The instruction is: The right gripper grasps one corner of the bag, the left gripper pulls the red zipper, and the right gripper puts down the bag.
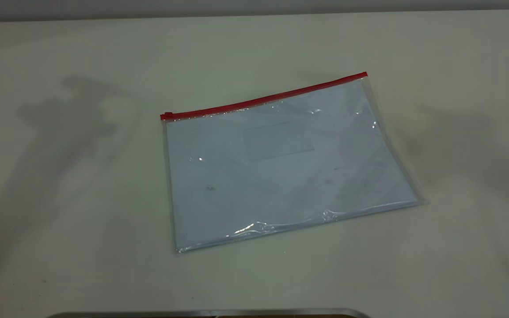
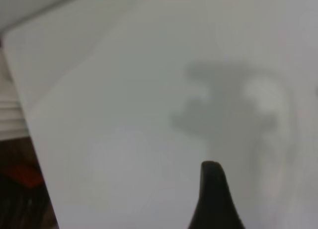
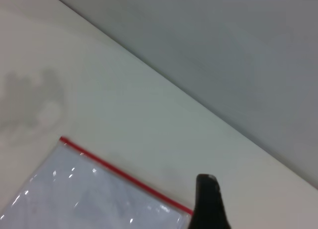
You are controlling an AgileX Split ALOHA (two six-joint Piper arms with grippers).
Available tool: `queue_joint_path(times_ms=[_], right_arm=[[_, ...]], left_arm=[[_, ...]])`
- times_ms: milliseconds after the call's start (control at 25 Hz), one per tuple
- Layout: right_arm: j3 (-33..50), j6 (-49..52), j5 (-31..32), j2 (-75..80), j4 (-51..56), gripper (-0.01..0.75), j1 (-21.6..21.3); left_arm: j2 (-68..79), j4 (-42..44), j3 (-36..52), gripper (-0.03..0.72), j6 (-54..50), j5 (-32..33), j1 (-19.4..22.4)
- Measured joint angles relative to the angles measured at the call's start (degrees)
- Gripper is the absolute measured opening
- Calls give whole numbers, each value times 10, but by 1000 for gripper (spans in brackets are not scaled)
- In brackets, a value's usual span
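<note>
The bag (image 1: 285, 163), a clear pouch with white paper inside, lies flat in the middle of the table in the exterior view. The red zipper (image 1: 263, 100) runs along its far long edge, with the slider tab (image 1: 167, 116) at the left end. Neither gripper shows in the exterior view, only their shadows at left and right. In the left wrist view one black finger (image 2: 213, 201) stands alone over bare table. In the right wrist view one black finger (image 3: 208, 204) hovers near a zipper-side corner of the bag (image 3: 99, 199), beside the red zipper (image 3: 124, 175). Neither gripper holds anything.
The white table (image 1: 60, 221) stretches around the bag. A grey metal rim (image 1: 210, 313) lies at the near edge. The left wrist view shows the table's edge with dark floor and something red (image 2: 25, 174) beyond it. A grey wall (image 3: 223, 40) stands past the far edge.
</note>
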Motion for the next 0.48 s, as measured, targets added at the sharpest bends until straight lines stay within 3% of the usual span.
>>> queue_joint_path(times_ms=[160, 480], right_arm=[[0, 76, 72, -79, -35, 585, 0], [6, 214, 138, -165, -97, 578, 0]], left_arm=[[-88, -8, 23, 586, -3, 0, 0], [-276, -25, 156, 586, -40, 0, 0]])
